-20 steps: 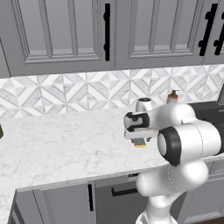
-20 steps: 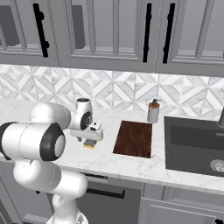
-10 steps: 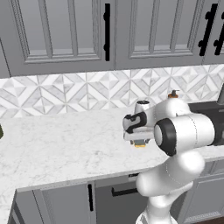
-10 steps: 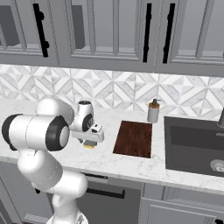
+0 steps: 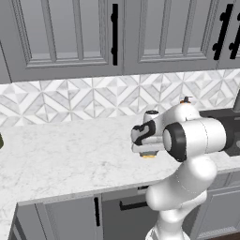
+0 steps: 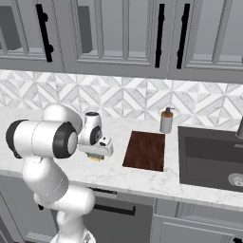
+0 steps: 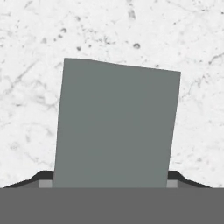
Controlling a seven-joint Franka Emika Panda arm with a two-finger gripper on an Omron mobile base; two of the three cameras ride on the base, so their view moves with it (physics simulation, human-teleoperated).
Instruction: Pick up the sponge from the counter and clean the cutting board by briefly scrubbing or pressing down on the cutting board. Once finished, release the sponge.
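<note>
The sponge (image 7: 114, 127) shows its grey top large in the hand view, between my two dark fingertips (image 7: 44, 179). Its yellow underside (image 5: 148, 155) peeks out below the hand, low over the white marble counter (image 5: 70, 154). My gripper (image 5: 148, 151) points straight down and is shut on the sponge (image 6: 96, 158), with the fingers pressed against its two long sides. The dark reddish-brown cutting board (image 6: 145, 150) lies flat on the counter (image 6: 142, 178) to the right of my gripper (image 6: 96, 154), apart from it.
A soap dispenser (image 6: 166, 121) stands behind the cutting board by the backsplash. A dark sink (image 6: 211, 156) is set into the counter to the right of the board. Grey cabinets hang above, and the counter's front edge runs close below the hand.
The arm's big links have swung a little toward the counter. The hand and sponge stay almost in the same spot.
</note>
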